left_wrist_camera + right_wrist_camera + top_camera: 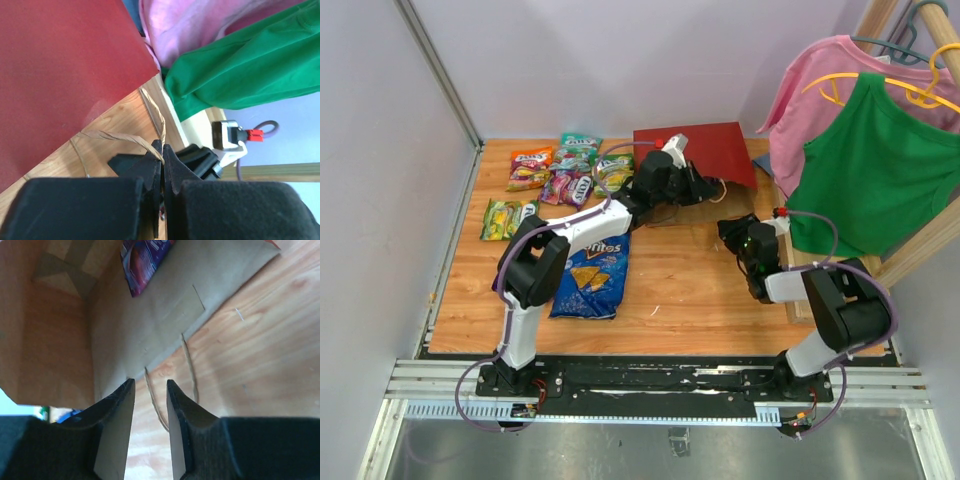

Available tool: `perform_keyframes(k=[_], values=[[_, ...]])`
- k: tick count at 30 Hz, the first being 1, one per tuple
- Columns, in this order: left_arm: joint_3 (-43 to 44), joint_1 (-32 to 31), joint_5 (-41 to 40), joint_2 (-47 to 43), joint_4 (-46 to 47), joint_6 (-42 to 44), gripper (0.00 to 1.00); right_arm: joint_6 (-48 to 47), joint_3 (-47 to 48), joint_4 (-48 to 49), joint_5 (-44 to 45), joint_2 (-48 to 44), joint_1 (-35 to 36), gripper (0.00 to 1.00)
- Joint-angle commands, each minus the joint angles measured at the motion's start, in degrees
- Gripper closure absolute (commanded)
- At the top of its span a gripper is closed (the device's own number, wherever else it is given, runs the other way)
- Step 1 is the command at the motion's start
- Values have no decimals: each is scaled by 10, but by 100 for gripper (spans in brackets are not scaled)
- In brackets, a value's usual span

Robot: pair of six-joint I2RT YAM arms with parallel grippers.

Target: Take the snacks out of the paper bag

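I log snacks [565, 178] out, upper left; purple packet [145, 260] remains inside paper bag [700, 148]. My left tool [162, 148] pinches its handle [115, 136]; right tool [150, 385] parted, empty.

Camera setup: one high fixed view, two close wrist views.
The top camera looked down from behind the arm bases over the tabletop [700, 290]. The left wrist camera sat above the left hand [162, 150], facing the red outside of the paper bag [60, 65]. The right wrist camera looked past the right hand [150, 385] into the same bag.
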Motion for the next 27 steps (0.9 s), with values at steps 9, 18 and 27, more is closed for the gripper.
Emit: perform_keyframes(k=[9,18,27], values=[[3,3,28,-33,32,-43,97,154,146,208,38,219,-21,54],[12,3,28,-21,36,-69,96,282,243,168,125,325,-12,49],[9,3,39,-19,47,-93,96,351,349,-28,212,354,8,37]])
